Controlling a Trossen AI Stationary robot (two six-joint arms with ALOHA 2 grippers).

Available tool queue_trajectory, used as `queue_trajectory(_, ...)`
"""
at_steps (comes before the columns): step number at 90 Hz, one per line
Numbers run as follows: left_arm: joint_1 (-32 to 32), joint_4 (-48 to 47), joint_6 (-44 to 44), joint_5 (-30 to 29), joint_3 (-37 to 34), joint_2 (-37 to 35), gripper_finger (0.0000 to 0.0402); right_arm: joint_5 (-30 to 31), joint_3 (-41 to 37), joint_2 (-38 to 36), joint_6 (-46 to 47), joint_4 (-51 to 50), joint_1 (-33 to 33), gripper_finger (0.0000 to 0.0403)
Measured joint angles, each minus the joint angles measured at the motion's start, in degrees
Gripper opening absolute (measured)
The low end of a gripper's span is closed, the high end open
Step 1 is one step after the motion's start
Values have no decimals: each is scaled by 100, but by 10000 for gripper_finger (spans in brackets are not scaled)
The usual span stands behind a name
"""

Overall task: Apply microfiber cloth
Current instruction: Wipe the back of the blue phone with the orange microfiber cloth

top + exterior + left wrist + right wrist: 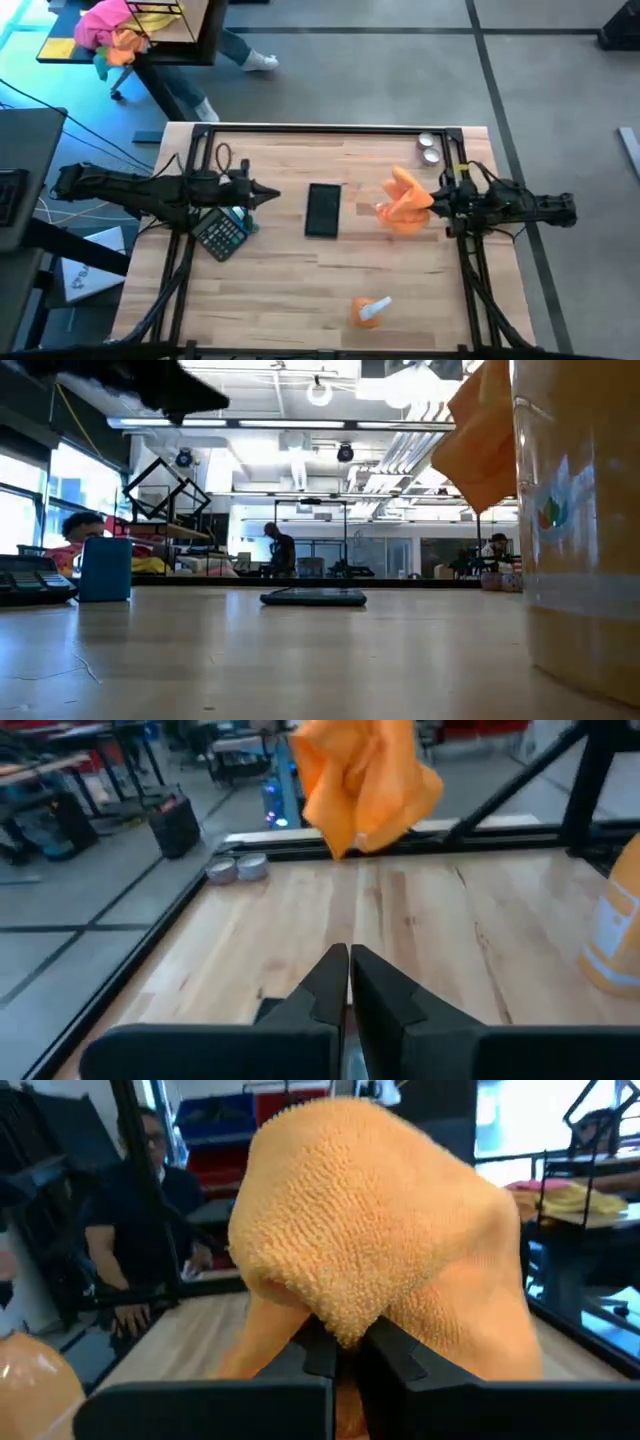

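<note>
Microfiber cloth (404,205) — pinched in right gripper (436,203), draped off the table, likely for wiping; left gripper (272,196) — clenched empty, waiting opposite

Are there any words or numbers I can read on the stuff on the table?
None can be read.
Calculator: keys show, the figures on them too small to read.
Spray bottle: a coloured picture on its label, no letters readable.
Phone: dark, blank screen.
Orange cloth, held up by the right pincer: plain, no marks.
</note>
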Motion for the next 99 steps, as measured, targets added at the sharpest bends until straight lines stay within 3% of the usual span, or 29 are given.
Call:
queue_trajectory(22, 59, 252, -923, 63, -1353, -844, 0, 64, -11, 37, 406, -383, 0, 0)
queue_trajectory(43, 52, 545, -1375, 63, -2008, -1266, 0, -26, -84, 112, 1217, -875, 64, 0)
queue_trajectory(52, 52, 619, -1373, 61, -2100, -1370, 0, 22, -79, 119, 2028, -1242, 59, 0)
queue_trajectory(61, 52, 611, -1375, 55, -2125, -1433, 0, 1, -79, 119, 3434, -2183, 59, 0)
queue_trajectory(68, 50, 689, -1379, 48, -2123, -1433, 0, -220, -79, 134, 4139, -2866, 57, 3)
queue_trajectory(78, 48, 809, -1408, 59, -2123, -1433, 0, -578, -79, 154, 4477, -2802, 61, 22)
queue_trajectory(99, 44, 881, -1530, 61, -2123, -1431, 0, -1678, 111, 479, 5605, -3250, 63, 100)
